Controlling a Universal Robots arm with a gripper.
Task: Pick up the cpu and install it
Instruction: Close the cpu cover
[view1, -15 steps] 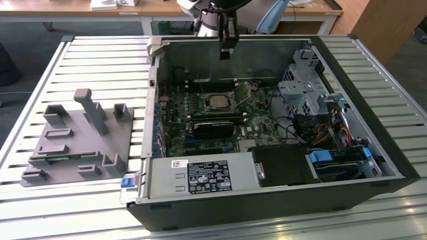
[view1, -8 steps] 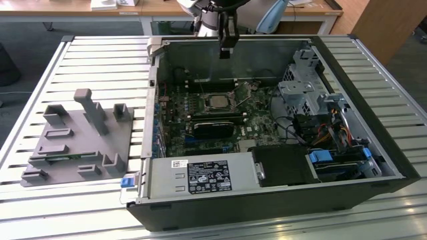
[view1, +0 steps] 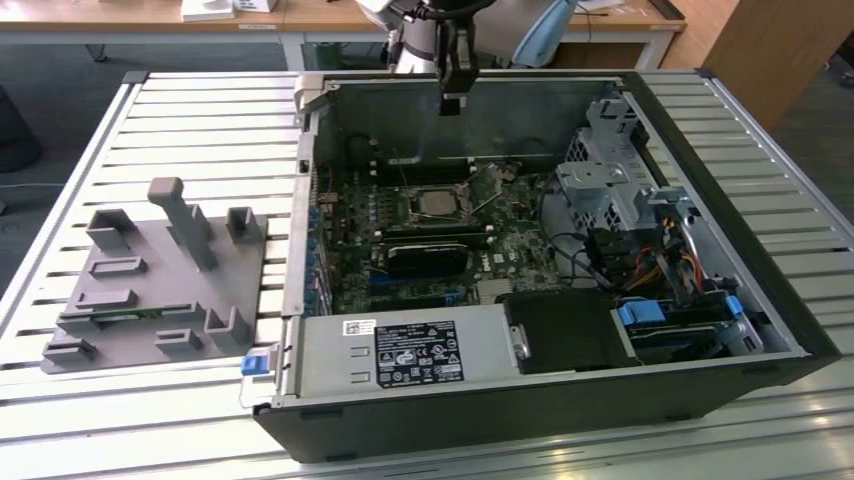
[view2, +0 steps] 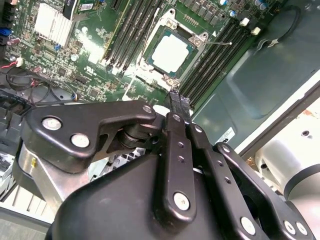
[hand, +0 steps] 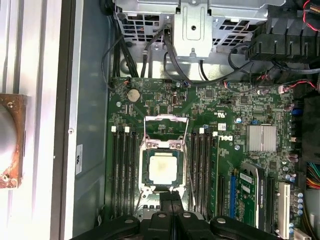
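Fingers (hand: 166, 204) of the gripper (hand: 171, 196) are pressing together, tip to tip, and they are holding nothing. In the exterior view the gripper (view1: 454, 102) is hanging high over the back part of the open computer case (view1: 767, 300), and it is pointing straight down.

The cpu (view1: 434, 203) is sitting lower down inside the case. It is lying flat in its socket (hand: 161, 145) on the green motherboard (view1: 514, 235). The gripper is not touching it and is hanging well above it.

In both wrist views the cpu (view2: 170, 52) (hand: 162, 168) is showing its pale silver top, and it is sitting square in the socket. A thin metal frame (hand: 165, 120) is lying flipped back right beside the socket. Long black slots (hand: 122, 170) are running along both sides of the cpu. In the second wrist view the gripper (view2: 179, 102) is showing its two black tips pushed together, with the board far below them.

A big grey tray (view1: 134, 290) with blocky posts is sitting on the slatted table (view1: 200, 110), on the exterior view's left, just beside the case. A silver box (view1: 387, 355) with a black label is sitting at the near end of the case.
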